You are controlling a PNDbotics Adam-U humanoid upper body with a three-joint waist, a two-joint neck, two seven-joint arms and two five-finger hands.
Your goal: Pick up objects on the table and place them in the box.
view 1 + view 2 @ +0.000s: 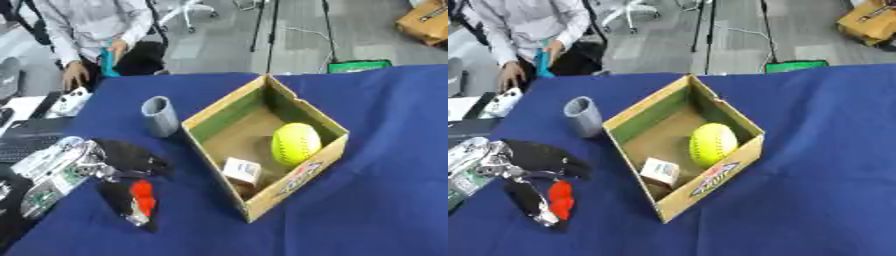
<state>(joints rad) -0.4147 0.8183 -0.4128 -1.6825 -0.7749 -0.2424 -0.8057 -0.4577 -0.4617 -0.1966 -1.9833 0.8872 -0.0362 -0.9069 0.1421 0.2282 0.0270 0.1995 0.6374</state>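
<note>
An open cardboard box (213,112) stands askew in the middle of the blue-clothed table (376,200). Inside it lie a yellow-green ball (295,143) and a small white carton (241,171). A grey cup (160,116) stands upright just left of the box. My left hand (124,155) is at the lower left, its fingers spread toward the box and its thumb pointing down. A small red thing (142,196) lies against the thumb, in the gap below the fingers. My right hand shows in neither view.
A dark keyboard (26,142) and a white device (70,102) lie at the table's left edge. A person sits beyond the far left corner, not touching the table's things. The cloth to the right of the box is bare.
</note>
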